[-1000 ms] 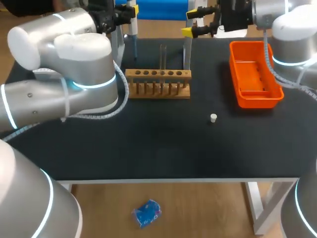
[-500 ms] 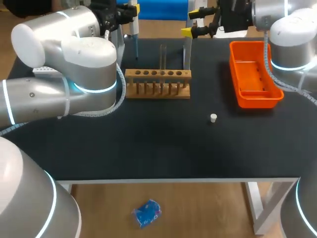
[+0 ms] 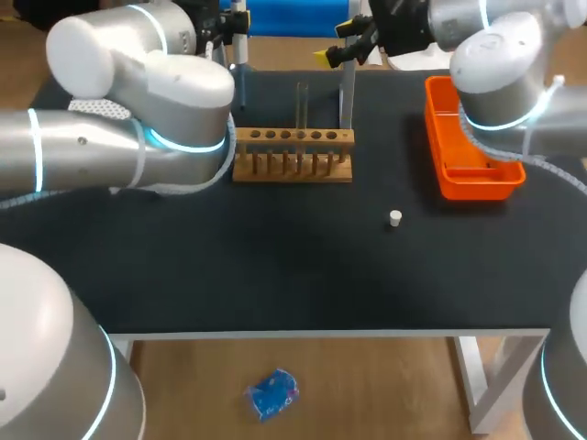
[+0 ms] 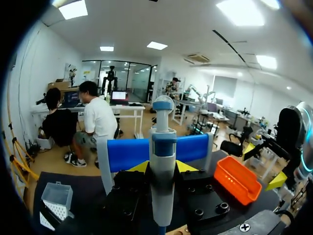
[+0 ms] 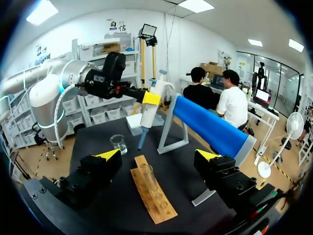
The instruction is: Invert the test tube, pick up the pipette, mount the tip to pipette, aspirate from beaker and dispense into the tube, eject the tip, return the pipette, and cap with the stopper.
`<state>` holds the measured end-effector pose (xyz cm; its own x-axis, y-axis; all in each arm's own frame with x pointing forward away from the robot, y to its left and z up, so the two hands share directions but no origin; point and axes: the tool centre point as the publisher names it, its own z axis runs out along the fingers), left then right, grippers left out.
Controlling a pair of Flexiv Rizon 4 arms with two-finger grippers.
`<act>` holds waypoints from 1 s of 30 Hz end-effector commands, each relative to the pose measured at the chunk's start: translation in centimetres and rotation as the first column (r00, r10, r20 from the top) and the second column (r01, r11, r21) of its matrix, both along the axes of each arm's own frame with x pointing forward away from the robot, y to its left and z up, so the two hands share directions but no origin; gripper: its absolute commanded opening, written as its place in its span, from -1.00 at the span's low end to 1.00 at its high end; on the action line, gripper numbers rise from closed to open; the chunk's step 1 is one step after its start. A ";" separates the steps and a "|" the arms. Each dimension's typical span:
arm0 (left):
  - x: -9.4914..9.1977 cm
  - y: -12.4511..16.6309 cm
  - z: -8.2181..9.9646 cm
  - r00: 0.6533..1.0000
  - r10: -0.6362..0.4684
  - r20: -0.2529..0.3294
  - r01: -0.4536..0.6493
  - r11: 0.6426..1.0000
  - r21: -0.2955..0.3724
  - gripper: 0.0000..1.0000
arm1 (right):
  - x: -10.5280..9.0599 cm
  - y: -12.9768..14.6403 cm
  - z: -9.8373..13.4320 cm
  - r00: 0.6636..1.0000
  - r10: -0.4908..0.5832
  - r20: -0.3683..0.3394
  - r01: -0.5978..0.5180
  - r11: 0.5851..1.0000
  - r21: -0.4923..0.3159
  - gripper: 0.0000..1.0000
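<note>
The left tool (image 4: 162, 166) is clamped on the pipette (image 4: 162, 147), its yellow tips pressing the white body from both sides. It holds the pipette upright above the counter's (image 3: 275, 266) far left part, in front of the blue stand (image 5: 210, 128). In the right wrist view the pipette's narrow lower end hangs close to the beaker (image 5: 117, 143); I cannot tell whether it is over the beaker or beside it. The tip box (image 4: 56, 198) sits at the far left of the counter.

The right tool (image 5: 159, 155) hangs at the far side of the counter, above and behind the rack (image 3: 292, 151). Its fingers stand wide apart with nothing held between them.

The tube (image 3: 302, 105) stands upright in one of the rack's middle holes. The stopper (image 3: 395, 218) lies on the bare counter, well apart from the rack and nearer the front edge. The orange tray (image 3: 477, 188) rests along the right side, apart from both.
</note>
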<state>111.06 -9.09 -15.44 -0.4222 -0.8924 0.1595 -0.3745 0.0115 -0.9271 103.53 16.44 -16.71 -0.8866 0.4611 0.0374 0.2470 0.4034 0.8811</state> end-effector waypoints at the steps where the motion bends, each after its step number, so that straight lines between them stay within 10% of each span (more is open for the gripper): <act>1: 1.7 -0.6 -0.4 0.998 0.038 -0.042 -0.036 0.998 0.042 -1.00 | 1.8 0.9 -0.8 1.000 -0.022 -0.016 0.022 1.000 -0.011 1.00; 30: 4.6 1.1 -1.7 0.988 0.134 -0.075 -0.126 0.986 0.104 -1.00 | 7.2 4.1 -3.0 0.990 -0.139 -0.015 0.139 0.990 -0.002 1.00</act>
<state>115.36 -7.68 -17.21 -0.2964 -0.9498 0.1000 -0.4453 0.0448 -0.8943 110.48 20.26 -19.65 -0.8117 0.5819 0.0505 0.3198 0.3703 0.8721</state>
